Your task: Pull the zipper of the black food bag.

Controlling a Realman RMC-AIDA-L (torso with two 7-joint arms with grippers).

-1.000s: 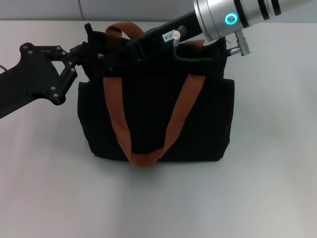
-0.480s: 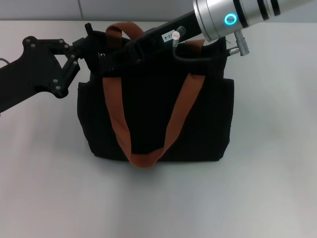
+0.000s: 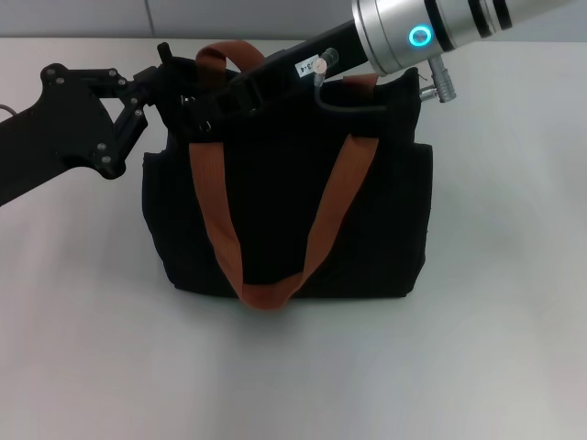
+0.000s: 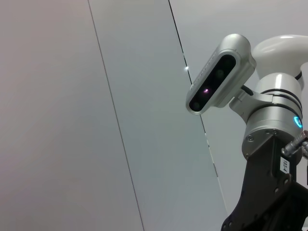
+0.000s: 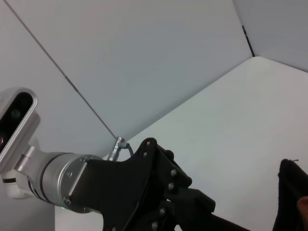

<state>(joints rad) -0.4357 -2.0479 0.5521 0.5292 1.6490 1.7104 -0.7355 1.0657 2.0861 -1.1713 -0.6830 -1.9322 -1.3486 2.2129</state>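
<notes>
black food bag [image 3: 367, 202]: plain black fabric, no print
strap handles [image 3: 216, 220]: rust-brown webbing, one solid tone
left gripper [image 3: 174, 87]: matte black, with small silver screw heads on its linkage
right gripper [image 3: 240, 92]: black, hard to tell from the black bag behind it
right arm [image 3: 417, 32]: brushed silver cylinder with black bands and a glowing cyan ring light; a small white label with dark print on the black section below it
table [image 3: 495, 348]: plain white
wall [image 4: 72, 115]: pale grey panels split by thin dark seams
wrist camera housing [image 4: 219, 74]: silver shell, black glossy face, a faint pink glint in one lens
</notes>
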